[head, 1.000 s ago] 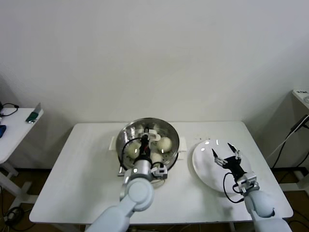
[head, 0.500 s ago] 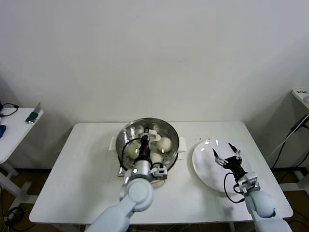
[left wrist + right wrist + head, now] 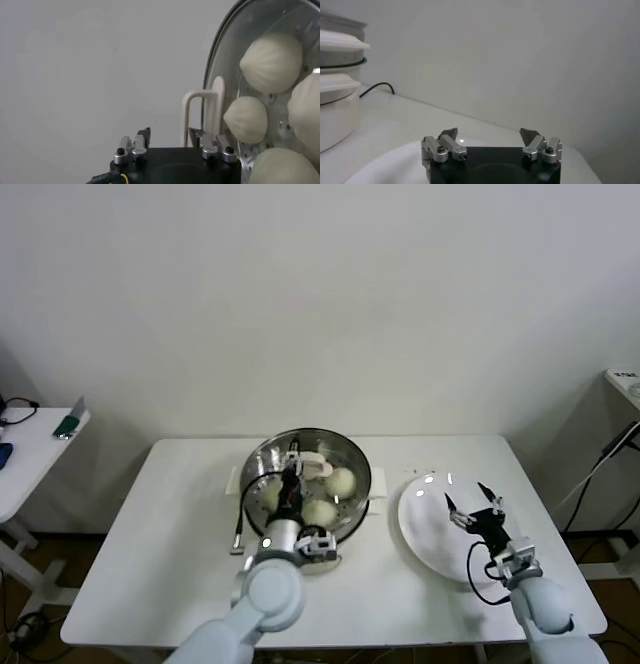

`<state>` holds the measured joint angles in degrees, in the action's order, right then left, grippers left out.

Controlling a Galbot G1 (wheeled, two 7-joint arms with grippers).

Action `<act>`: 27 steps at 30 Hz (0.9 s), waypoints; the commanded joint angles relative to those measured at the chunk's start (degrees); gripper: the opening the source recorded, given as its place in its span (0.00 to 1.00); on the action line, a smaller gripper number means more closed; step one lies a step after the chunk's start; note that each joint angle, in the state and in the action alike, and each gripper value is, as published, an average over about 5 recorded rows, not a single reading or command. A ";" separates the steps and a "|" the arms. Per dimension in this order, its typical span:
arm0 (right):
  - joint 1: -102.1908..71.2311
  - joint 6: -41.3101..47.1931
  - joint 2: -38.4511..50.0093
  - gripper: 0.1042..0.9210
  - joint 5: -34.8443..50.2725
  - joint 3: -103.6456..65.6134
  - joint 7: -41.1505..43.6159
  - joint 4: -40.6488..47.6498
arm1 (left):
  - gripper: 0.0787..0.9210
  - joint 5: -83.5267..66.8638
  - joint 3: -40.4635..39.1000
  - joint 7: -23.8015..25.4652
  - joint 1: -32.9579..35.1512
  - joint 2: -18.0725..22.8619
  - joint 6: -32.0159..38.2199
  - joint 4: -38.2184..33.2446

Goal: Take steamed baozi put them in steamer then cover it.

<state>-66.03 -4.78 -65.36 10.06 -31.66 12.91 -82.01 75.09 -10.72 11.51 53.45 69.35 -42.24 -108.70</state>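
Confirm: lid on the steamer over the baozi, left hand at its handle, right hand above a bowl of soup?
Not quite. The head view shows the right hand above an empty white plate, not a bowl of soup. The rest stands.

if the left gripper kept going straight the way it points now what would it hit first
Probably the cover's handle: the left gripper, jaws open, points right at it over the steamer holding the baozi. Depth is unclear, though.

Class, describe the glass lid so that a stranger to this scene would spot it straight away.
Start at the white table and find the shiny steamer at its middle. The lid sits on top of it, buns showing through. Unlike the bare white plate beside it, it is see-through, with a cream handle.
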 commanded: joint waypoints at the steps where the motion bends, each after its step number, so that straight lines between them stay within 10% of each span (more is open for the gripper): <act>1: 0.05 4.31 0.10 0.88 -0.08 -0.22 -0.13 -0.59 | 0.61 -3.53 0.03 0.48 4.67 -5.12 -2.76 -10.05; 11: 0.23 4.80 0.47 0.88 0.62 -0.35 -0.14 -1.36 | 0.88 -10.73 5.58 -6.19 12.70 -11.55 -1.18 -18.07; 19: -0.52 2.85 -0.20 0.88 0.49 -0.60 0.57 -2.60 | 0.88 -42.66 26.77 -22.57 20.41 -10.84 21.89 -18.62; 27: -1.40 1.36 0.11 0.88 0.96 -1.23 1.71 -3.14 | 0.88 -68.97 48.63 -21.19 35.31 -3.77 39.98 -18.25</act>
<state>-66.99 -2.39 -65.45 10.67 -32.60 13.96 -84.62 43.27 10.15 -3.34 71.84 60.61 -41.76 -125.15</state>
